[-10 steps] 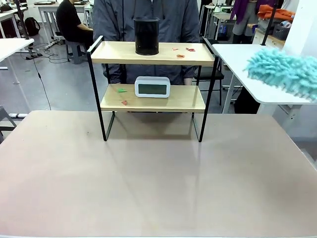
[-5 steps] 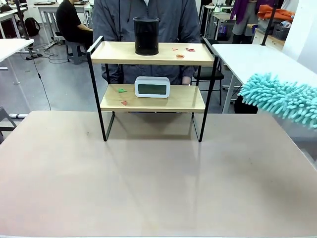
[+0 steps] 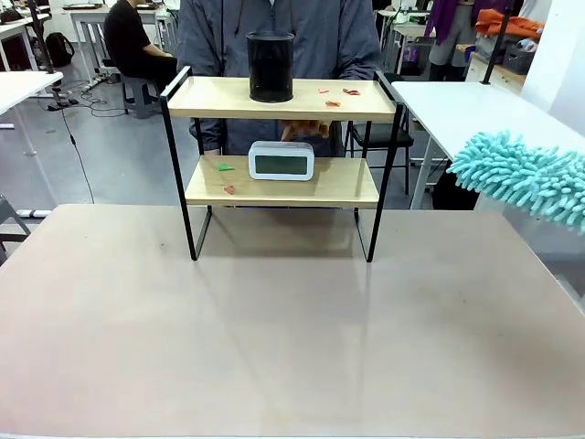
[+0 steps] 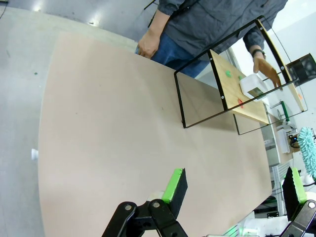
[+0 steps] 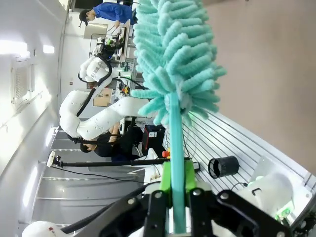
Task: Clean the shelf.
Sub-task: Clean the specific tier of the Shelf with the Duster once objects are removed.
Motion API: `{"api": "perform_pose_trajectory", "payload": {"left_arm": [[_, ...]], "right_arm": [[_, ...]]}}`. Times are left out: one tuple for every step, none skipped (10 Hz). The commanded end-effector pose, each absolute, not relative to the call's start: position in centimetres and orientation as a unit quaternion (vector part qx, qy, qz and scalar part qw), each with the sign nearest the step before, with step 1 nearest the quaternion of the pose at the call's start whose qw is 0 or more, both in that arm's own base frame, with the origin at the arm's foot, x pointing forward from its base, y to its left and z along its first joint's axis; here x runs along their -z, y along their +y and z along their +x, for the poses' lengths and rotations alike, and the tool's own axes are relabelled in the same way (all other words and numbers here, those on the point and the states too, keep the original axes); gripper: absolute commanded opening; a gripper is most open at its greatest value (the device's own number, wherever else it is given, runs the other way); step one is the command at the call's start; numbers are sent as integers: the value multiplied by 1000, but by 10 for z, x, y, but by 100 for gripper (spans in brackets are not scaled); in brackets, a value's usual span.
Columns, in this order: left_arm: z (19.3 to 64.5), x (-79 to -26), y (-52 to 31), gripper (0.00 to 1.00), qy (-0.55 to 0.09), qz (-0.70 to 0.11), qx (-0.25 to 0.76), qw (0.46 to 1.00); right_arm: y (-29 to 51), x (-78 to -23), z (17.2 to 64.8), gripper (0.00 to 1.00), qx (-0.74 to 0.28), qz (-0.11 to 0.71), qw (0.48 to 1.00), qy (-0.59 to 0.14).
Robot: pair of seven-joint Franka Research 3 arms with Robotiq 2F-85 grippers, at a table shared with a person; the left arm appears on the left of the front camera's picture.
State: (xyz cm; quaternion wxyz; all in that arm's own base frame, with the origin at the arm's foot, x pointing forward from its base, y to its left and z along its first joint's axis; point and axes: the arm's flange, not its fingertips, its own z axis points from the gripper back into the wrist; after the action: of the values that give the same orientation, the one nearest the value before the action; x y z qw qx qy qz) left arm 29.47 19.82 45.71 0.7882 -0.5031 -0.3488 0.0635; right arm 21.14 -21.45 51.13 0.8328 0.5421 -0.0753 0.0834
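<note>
Shelf (image 3: 343, 181) at far middle of worktop (image 3: 274, 329), not yet cleaned. Red scraps (image 3: 333, 95) on top board beside black cup (image 3: 271, 66); green and red bits on lower board left of clock (image 3: 281, 161). Person's hand (image 3: 302, 131) at clock's back, likely clearing it. Right fingers (image 5: 167, 183) clenched on handle of teal duster (image 3: 526, 178), held in air right of shelf, apart from it. Left fingers (image 4: 174, 185) released, empty, over near worktop. Wiping of both boards left; nothing swept so far.

On the shelf (image 3: 219, 96), cup (image 3: 271, 66) above clock (image 3: 281, 161) (a hand (image 3: 304, 132) behind it).
</note>
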Motion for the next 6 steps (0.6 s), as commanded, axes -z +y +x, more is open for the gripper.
{"api": "perform_pose_trajectory", "payload": {"left_arm": [[294,-456,197,100,-360,-505,-56,782],[294,-456,197,100,-360,-505,-56,782],[294,-456,197,100,-360,-505,-56,782],[294,-456,197,100,-360,-505,-56,782],[294,-456,197,100,-360,-505,-56,782],[294,-456,197,100,-360,-505,-56,782]], "right_arm": [[-214,-518,210,0,-79,552,826,-77],[-214,-518,210,0,-79,552,826,-77],[-214,-518,210,0,-79,552,826,-77],[-214,-518,210,0,-79,552,826,-77],[-214,-518,210,0,-79,552,826,-77],[-214,-518,210,0,-79,552,826,-77]]}}
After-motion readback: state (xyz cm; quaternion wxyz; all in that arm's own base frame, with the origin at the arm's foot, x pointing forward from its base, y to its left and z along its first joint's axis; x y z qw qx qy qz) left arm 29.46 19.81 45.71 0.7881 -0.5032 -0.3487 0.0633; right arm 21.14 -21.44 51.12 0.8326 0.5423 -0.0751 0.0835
